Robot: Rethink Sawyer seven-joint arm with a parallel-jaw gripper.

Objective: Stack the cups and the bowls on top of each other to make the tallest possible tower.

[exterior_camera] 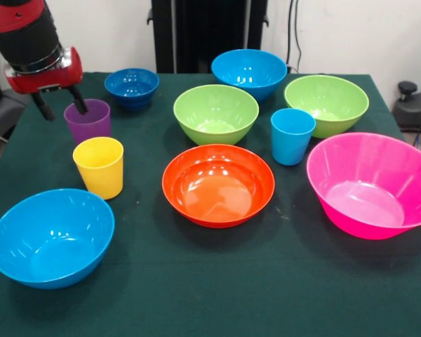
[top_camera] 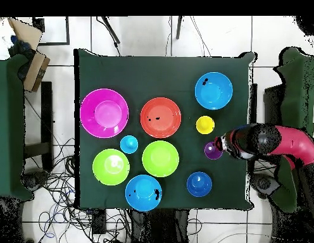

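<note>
Dark green cloth-covered table (exterior_camera: 196,295) carried seven glossy plastic bowls and three plastic tumblers, purple tumbler (exterior_camera: 88,120) directly beneath the pincer (exterior_camera: 60,102).

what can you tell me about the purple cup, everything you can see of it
The purple cup is a small translucent plastic tumbler, standing upright and open-mouthed on the green tablecloth, behind the yellow cup. The open gripper straddles its rim, one finger dipping inside, the other outside to its left; contact is unclear.
</note>
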